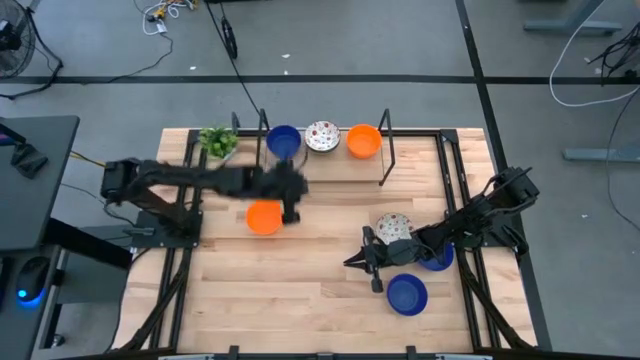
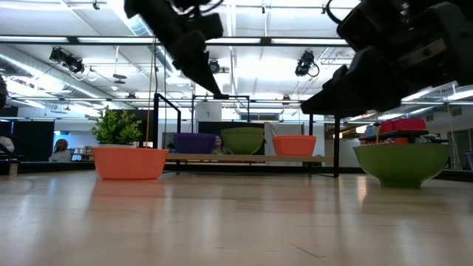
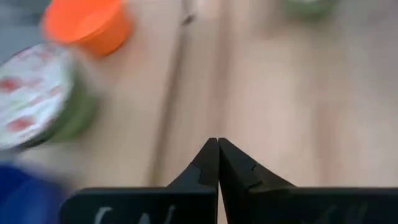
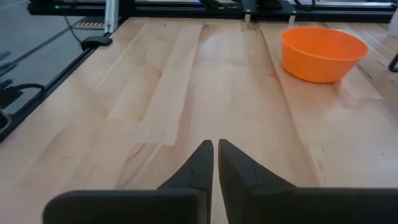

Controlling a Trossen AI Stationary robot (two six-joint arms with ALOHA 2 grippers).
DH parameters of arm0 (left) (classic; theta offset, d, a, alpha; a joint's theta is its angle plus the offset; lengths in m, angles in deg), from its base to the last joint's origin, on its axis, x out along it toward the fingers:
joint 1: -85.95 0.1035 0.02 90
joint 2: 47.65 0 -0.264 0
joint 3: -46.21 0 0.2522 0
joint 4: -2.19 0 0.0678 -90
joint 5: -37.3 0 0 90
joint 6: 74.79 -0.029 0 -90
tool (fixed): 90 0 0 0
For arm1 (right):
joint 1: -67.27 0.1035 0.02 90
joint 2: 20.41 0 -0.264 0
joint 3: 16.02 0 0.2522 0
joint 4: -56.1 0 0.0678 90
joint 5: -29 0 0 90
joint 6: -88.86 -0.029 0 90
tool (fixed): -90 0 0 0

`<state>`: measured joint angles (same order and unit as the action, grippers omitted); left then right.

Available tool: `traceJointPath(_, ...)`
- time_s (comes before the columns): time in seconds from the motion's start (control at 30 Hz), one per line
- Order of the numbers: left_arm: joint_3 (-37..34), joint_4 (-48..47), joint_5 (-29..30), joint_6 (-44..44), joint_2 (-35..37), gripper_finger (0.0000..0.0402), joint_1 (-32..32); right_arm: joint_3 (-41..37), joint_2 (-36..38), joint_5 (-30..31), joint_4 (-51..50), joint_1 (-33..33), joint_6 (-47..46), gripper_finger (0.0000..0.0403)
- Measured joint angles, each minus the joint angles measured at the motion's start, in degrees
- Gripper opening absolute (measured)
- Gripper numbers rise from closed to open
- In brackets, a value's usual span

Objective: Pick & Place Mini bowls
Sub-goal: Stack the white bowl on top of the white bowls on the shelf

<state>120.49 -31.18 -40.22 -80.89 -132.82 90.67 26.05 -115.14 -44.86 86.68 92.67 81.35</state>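
Note:
Three mini bowls stand in a row on the low shelf at the far side: blue (image 1: 283, 140), white red-speckled (image 1: 322, 136) and orange (image 1: 363, 141). An orange bowl (image 1: 264, 217) rests on the table at centre left. A speckled bowl (image 1: 394, 227) and two blue bowls (image 1: 407, 294) (image 1: 437, 258) stand on the table at right. My left gripper (image 3: 217, 146) is shut and holds nothing; it hangs above the table (image 1: 296, 192) just past the orange bowl, in front of the shelf. My right gripper (image 4: 215, 144) is shut and holds nothing, low over the table (image 1: 352, 263) left of the speckled bowl.
A small green potted plant (image 1: 217, 141) stands at the shelf's left end. Black metal frame posts (image 1: 385, 150) rise around the shelf. Bare wood lies between the two grippers and along the near edge (image 1: 300, 320).

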Motion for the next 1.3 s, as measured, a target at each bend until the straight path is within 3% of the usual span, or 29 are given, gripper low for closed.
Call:
traceJointPath(0.13,-11.93,18.86,2.67,4.3,0.81,0.0003,-9.03,1.92,5.16,2.77,-9.09,2.04,0.48,0.0008)
traceJointPath(0.3,-21.07,35.43,7.62,8.57,0.81,0.0004,-19.36,10.72,14.17,11.11,-39.97,4.41,-4.4,0.0008)
traceJointPath(0.43,-23.43,41.07,10.16,10.51,0.81,0.0004,-25.66,17.85,17.49,10.52,-65.07,4.8,-15.43,0.0021)
traceJointPath(0.57,-23.59,40.55,13.51,11.49,0.81,0.0004,-29.74,20.79,18.5,3.78,-81.8,4.75,-23.6,0.0058)
traceJointPath(0.73,-23.57,40.86,17.83,11.01,0.81,0.0004,-32.42,19.78,18.12,-0.76,-87.14,4.77,-24.61,0.0132)
traceJointPath(0.9,-23.57,41.11,18.61,10.86,0.81,0.0005,-31.98,16.72,18.09,0.19,-86.76,4.31,-21.97,0.0175)
traceJointPath(1.1,-23.57,40.76,18.47,10.81,0.81,0.0005,-31.51,11.04,18.07,-0.11,-82.21,2.35,-18.95,0.0164)
traceJointPath(1.3,-23.57,40.78,18.56,10.35,0.81,0.0005,-31.51,9.9,18.07,-0.12,-77.91,1.46,-16.41,0.0104)
